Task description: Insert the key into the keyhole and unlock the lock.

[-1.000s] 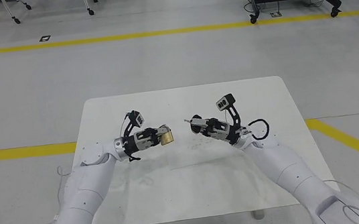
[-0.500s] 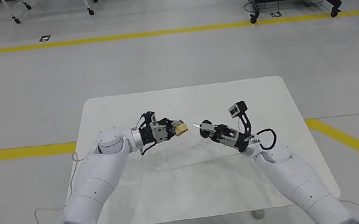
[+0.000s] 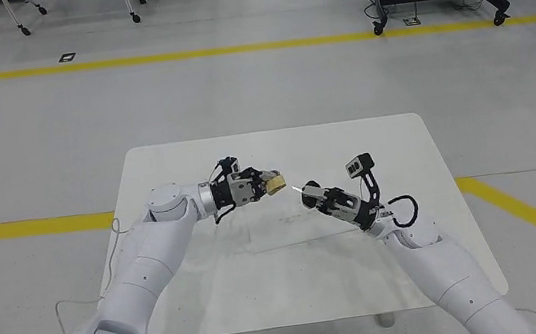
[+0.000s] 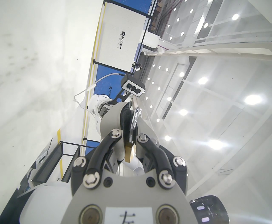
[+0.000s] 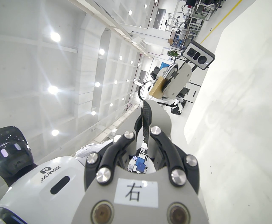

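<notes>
My left gripper point(image 3: 258, 184) clamps the brass lock point(image 3: 272, 182) at frame centre. My right gripper point(image 3: 314, 196) pinches the key point(image 3: 297, 190), its tip just beside the lock. Any tilt could make it miss the keyhole or jam.

The lock point(image 4: 128, 152) shows only a brass edge between the fingers of the left gripper point(image 4: 131, 118), its keyhole hidden, and beside the lock the key point(image 3: 297, 190) is too small to tell whether its tip touches.
</notes>
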`<move>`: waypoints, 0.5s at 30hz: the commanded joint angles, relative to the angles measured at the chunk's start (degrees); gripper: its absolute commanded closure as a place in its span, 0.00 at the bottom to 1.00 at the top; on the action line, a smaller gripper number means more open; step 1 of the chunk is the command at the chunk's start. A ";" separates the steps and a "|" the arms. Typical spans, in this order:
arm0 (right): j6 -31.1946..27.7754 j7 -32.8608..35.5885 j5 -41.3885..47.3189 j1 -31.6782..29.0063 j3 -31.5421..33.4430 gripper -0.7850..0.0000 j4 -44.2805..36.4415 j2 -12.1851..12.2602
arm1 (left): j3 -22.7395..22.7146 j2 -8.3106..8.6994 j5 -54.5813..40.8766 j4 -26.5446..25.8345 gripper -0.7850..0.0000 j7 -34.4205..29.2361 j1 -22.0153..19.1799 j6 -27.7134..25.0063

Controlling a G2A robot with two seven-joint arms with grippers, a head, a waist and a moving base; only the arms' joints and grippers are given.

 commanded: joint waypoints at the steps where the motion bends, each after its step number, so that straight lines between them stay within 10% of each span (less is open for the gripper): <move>1: 0.54 -1.35 -1.40 -0.12 -0.09 1.00 -0.34 0.00 | 0.36 -0.16 0.60 -2.19 1.00 3.34 0.54 0.82; 15: 17.95 -29.35 -16.67 -5.74 -2.15 1.00 -12.68 -0.74 | 3.08 -1.76 7.11 -3.34 1.00 22.59 0.78 3.41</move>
